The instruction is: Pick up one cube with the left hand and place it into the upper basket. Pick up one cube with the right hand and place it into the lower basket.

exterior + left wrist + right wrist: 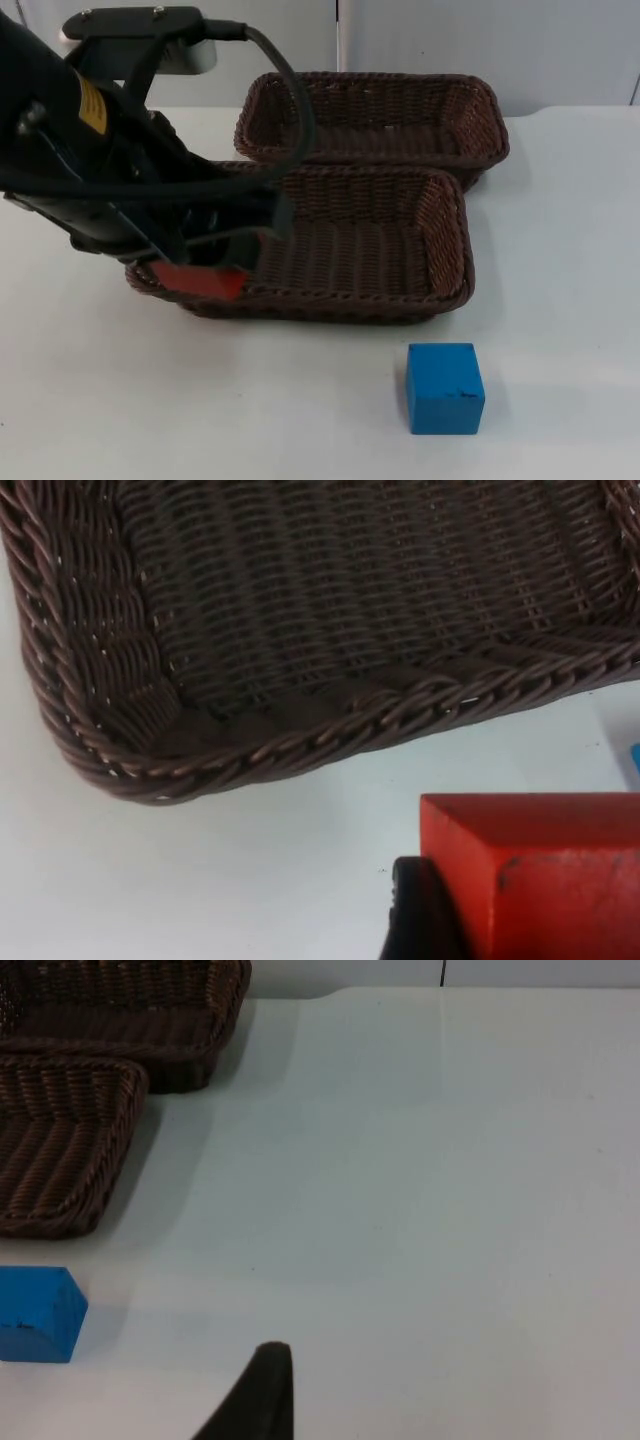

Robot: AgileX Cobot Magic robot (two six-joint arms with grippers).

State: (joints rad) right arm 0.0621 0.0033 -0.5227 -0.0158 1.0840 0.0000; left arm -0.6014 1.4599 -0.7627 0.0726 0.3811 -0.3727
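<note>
Left gripper (205, 268) clamps the red cube (200, 280) over lower basket (440, 215) left rim; carry it on to upper basket (480, 100) before release. Right gripper (262, 1400) waits, fingers' state unclear; blue cube (445, 388) near desk (560, 300) front edge

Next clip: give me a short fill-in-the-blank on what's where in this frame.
1. The left pincer holds a ___ cube above the near basket's left end.
2. The blue cube rests on the ___, in front of that basket.
3. The far basket holds ___ cubes.
4. The right pincer hangs over bare ___.

Missing: red; table; no; table
</note>
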